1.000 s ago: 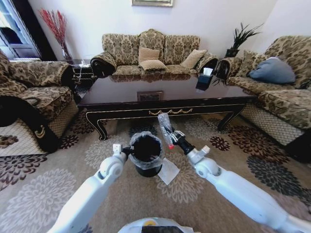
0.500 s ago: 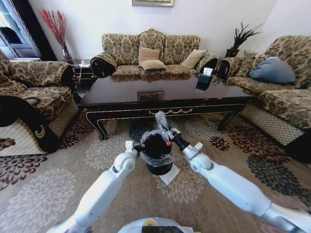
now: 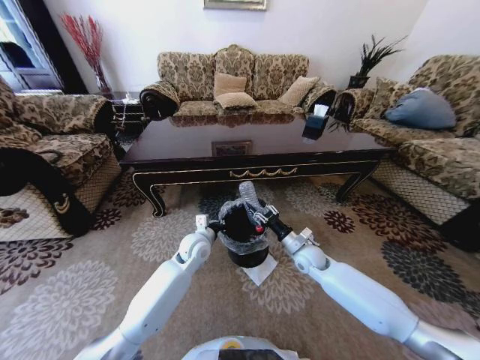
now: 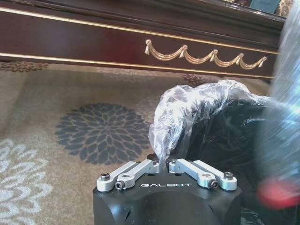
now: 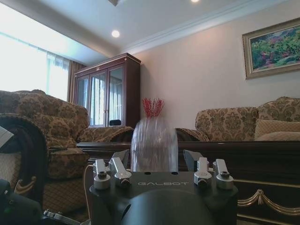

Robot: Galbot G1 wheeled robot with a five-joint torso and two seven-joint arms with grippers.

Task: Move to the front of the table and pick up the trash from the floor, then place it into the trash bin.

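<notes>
The small black trash bin point(image 3: 241, 247) stands in front of the dark table point(image 3: 255, 171), and my left gripper point(image 3: 215, 226) is shut on its crinkled plastic-lined rim point(image 4: 187, 112). My right gripper point(image 3: 262, 219) is opening around a piece of trash, the clear plastic bottle point(image 3: 247, 193). The bottle is tilted, with its red cap point(image 3: 259, 229) pointing down over the bin's mouth. In the right wrist view the bottle point(image 5: 153, 143) stands between the fingers. More trash, a flat white paper square point(image 3: 259, 271), lies on the carpet, partly under the bin.
A black tissue box point(image 3: 316, 122) sits on the table top. Sofas point(image 3: 232, 82) ring the table on three sides, one armchair point(image 3: 52, 157) at left and a couch point(image 3: 435, 142) at right. Patterned carpet point(image 3: 90, 285) stretches open on both sides of my arms.
My left arm has carried the bin rightward and forward. My right gripper has lowered the bottle a little, and it is now over the bin's opening, cap end lower.
</notes>
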